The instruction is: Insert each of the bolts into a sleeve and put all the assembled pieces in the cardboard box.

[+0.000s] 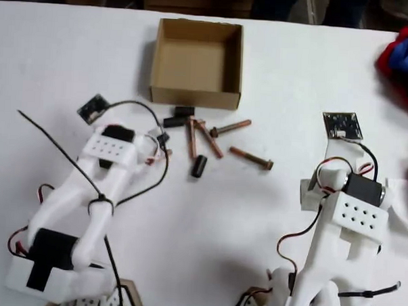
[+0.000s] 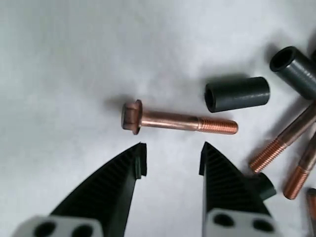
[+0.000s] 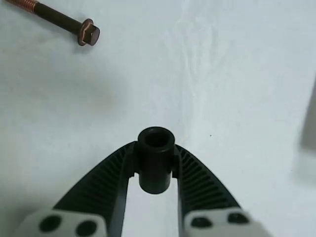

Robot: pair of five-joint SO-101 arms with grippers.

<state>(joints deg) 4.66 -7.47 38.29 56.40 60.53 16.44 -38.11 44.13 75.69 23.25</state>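
Pinching one black sleeve [image 3: 156,148] upright across its wall, the right gripper [image 3: 154,165] sits over the table [image 3: 232,74]. The left gripper [image 2: 171,160], spread, hangs just beside a copper bolt [image 2: 173,120]. It looks stiff, light and likely to roll, so it is best taken mid-shank. Farther on, the high view gives four bolts [image 1: 251,158], four loose sleeves [image 1: 199,166], then one empty cardboard box [image 1: 195,97].

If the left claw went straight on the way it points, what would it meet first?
Probably the copper bolt lying crosswise just ahead of the open left claw, though depth is unclear.
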